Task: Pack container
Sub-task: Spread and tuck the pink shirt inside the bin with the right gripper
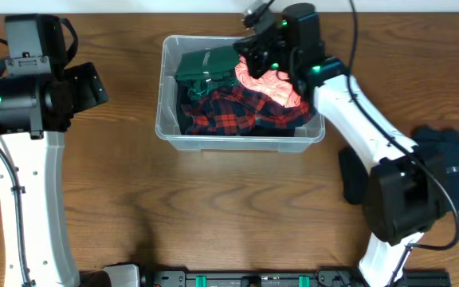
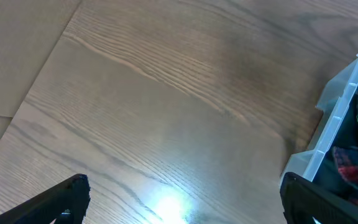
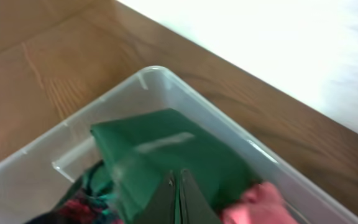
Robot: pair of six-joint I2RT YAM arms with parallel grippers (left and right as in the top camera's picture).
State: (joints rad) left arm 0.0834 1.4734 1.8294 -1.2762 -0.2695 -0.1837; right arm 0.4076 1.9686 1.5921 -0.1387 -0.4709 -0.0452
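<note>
The container [image 1: 168,127] is a clear plastic tub at the table's back centre. It holds a green cloth [image 1: 202,68], a red plaid cloth [image 1: 229,112] and a pink cloth [image 1: 277,88]. My right gripper [image 1: 249,52] hangs over the tub's back right part. In the right wrist view its fingers [image 3: 179,186] are pressed together with nothing between them, and the pink cloth [image 3: 257,202] lies beside them. My left gripper [image 2: 185,182] is wide open and empty over bare table, left of the container's wall [image 2: 337,118].
A dark blue garment [image 1: 453,159] and a black one [image 1: 353,177] lie on the table at the right, beside the right arm's base. The left arm [image 1: 30,96] stands at the left side. The wooden table's back edge meets a white wall [image 3: 278,43].
</note>
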